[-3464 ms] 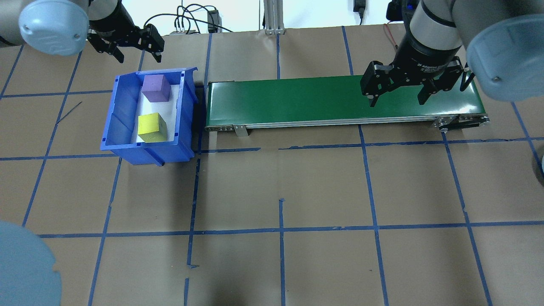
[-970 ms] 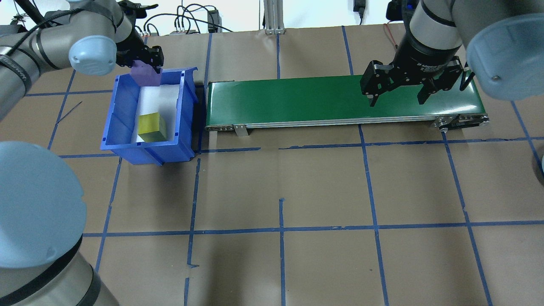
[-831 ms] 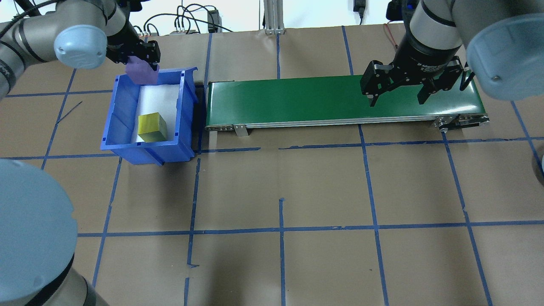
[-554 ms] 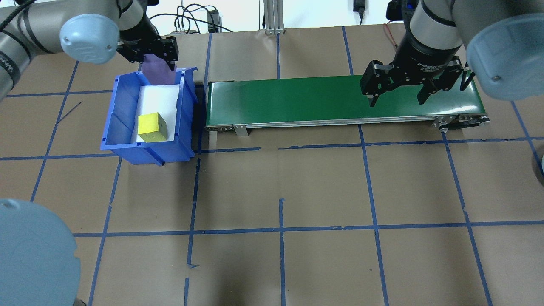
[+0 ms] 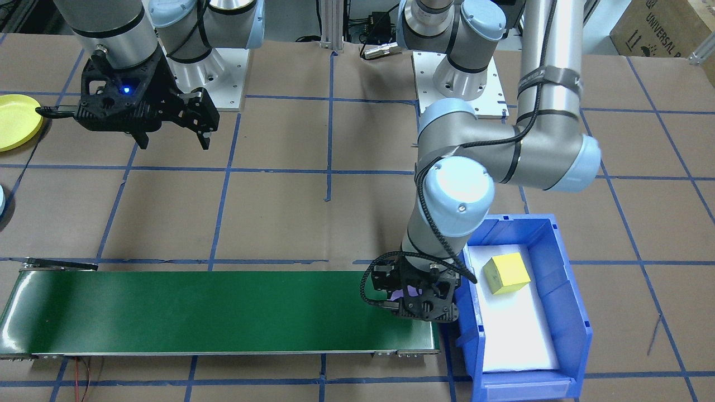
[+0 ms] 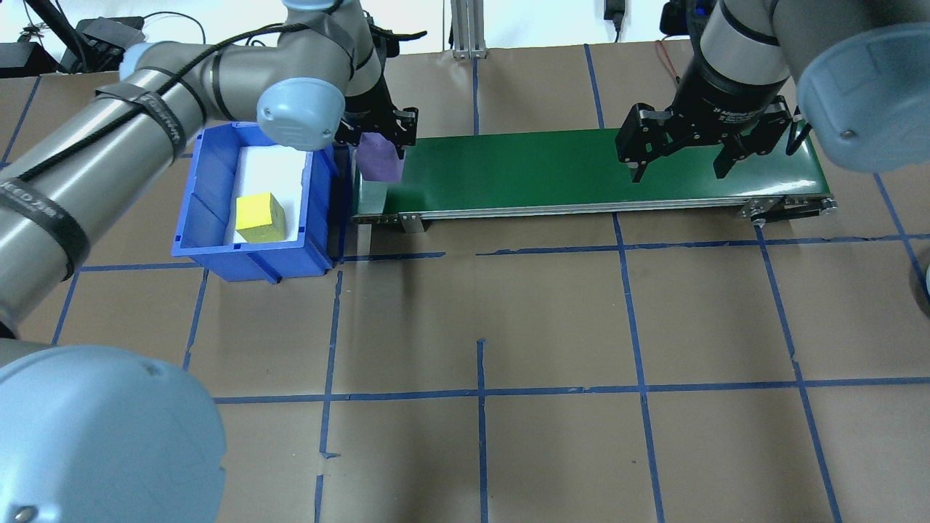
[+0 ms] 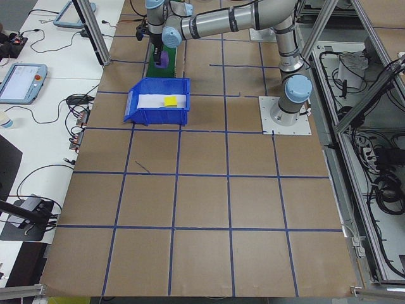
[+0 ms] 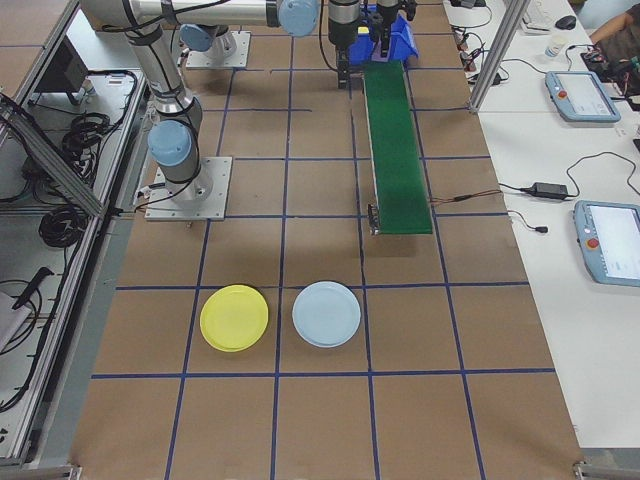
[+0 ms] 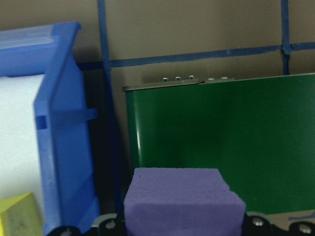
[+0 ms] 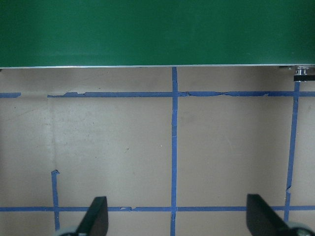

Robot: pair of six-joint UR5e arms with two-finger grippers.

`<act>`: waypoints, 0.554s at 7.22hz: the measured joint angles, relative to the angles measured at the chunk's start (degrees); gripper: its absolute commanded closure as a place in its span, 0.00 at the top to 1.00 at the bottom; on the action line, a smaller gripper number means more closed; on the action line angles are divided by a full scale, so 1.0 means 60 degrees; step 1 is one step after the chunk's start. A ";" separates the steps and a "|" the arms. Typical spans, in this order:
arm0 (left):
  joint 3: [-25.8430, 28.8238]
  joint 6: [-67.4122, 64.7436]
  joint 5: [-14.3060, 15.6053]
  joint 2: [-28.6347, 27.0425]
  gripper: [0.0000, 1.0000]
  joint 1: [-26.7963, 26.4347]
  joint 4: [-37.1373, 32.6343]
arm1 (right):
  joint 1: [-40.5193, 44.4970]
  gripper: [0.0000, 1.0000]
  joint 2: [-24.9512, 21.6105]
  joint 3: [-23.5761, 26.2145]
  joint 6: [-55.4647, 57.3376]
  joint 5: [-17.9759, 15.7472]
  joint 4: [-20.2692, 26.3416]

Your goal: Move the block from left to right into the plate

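While the yellow block [image 6: 260,216] is sitting alone in the blue bin [image 6: 211,250] at the left of the overhead frame, I am carrying the purple block [image 6: 381,157] out over the bin's right wall, so it is now hanging above the near-left end of the green conveyor belt [image 6: 581,171]. A second ago it was only just clearing the bin's upper rim, and a few seconds ago it was lying inside next to the yellow one, so I judge the pick finished and the drop onto the belt about to come. My left gripper [image 6: 378,134] is clamping the purple block between its fingers; in the left wrist view the block [image 9: 183,201] is filling the lower centre, with belt beyond it and the bin wall at the left. My right gripper [image 6: 679,156] is waiting with its fingers spread wide and empty over the bare counter beside the belt. A yellow plate [image 8: 234,318] and a light blue plate [image 8: 326,314] are lying on the counter, well apart from the belt's far end.
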 measured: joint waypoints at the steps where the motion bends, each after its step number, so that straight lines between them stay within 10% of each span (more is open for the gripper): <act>1: -0.0016 -0.0044 -0.0013 -0.0221 0.92 -0.0120 0.0304 | 0.0000 1.00 0.0000 0.0000 -0.0001 0.0000 0.0000; 4: 0.0044 -0.0135 -0.0074 -0.0096 1.00 -0.0195 0.0486 | 0.0000 1.00 0.0000 0.0000 -0.0004 0.0000 0.0000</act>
